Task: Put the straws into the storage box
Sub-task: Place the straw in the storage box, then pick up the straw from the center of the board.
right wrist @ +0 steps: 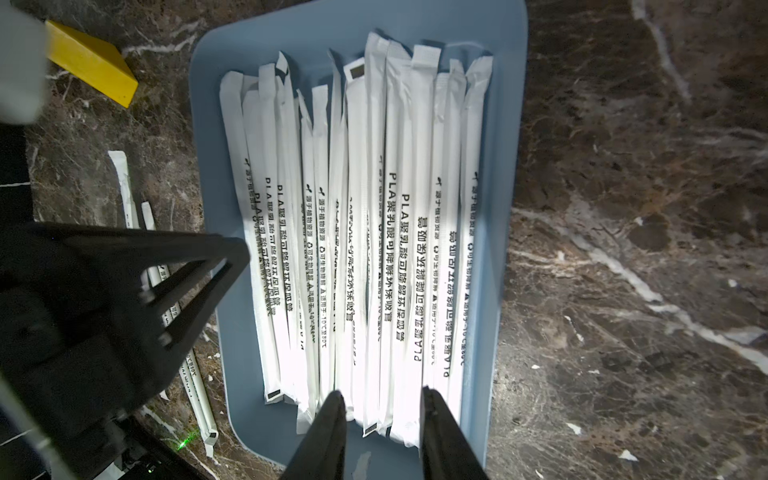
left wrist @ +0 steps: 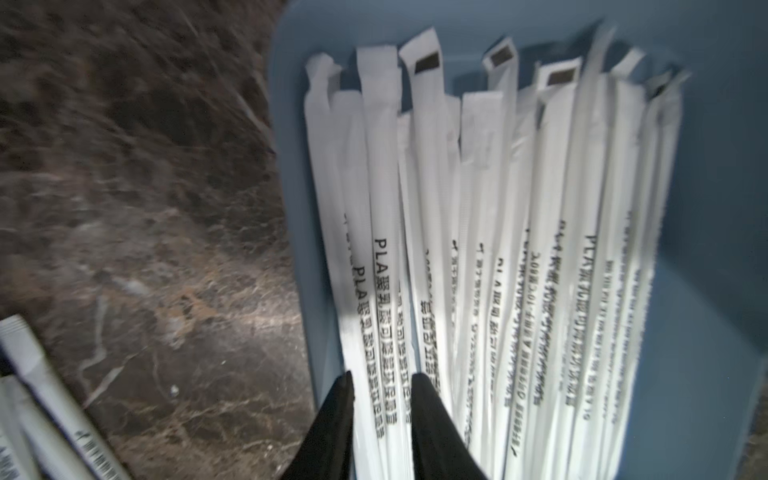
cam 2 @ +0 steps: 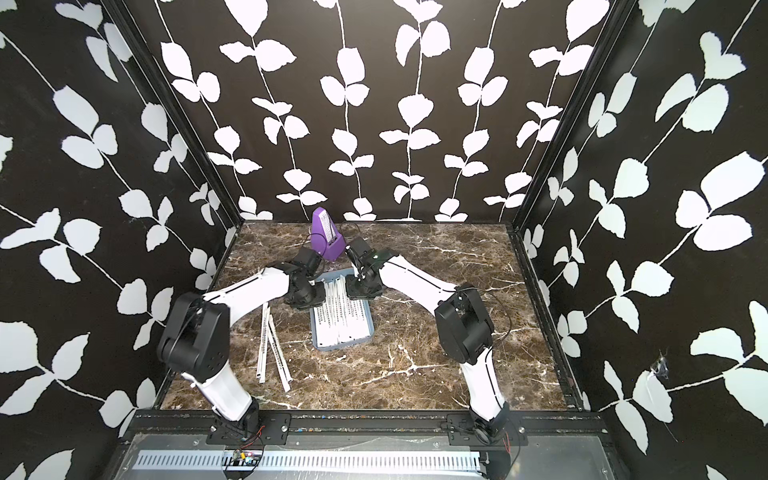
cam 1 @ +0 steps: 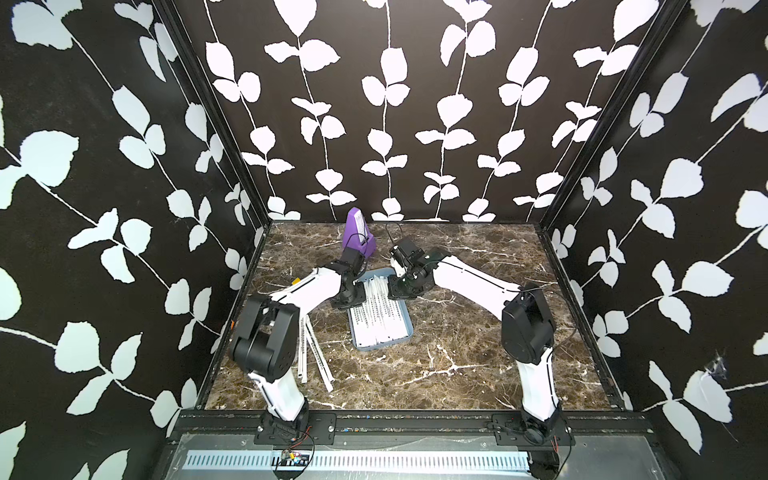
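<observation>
The light blue storage box [cam 1: 376, 348] [cam 2: 340, 347] lies mid-table with several white printed straws [cam 1: 376, 320] [cam 2: 340, 320] [left wrist: 498, 249] [right wrist: 353, 228] side by side in it. A few more straws [cam 1: 311, 353] [cam 2: 272, 349] [left wrist: 41, 399] [right wrist: 199, 382] lie on the marble left of the box. My left gripper [cam 1: 350, 301] [cam 2: 305, 298] [left wrist: 382, 386] hovers at the box's far left part, jaws slightly apart astride two straws lying there. My right gripper [cam 1: 401, 291] [cam 2: 363, 291] [right wrist: 384, 399] is open over the straw ends at the far right, holding nothing.
A purple metronome [cam 1: 358, 232] [cam 2: 326, 235] stands just behind the box, close to both wrists. A yellow block [right wrist: 91, 62] [cam 1: 296, 280] lies left of the box beside the left arm. Patterned walls enclose the marble table [cam 1: 457, 353].
</observation>
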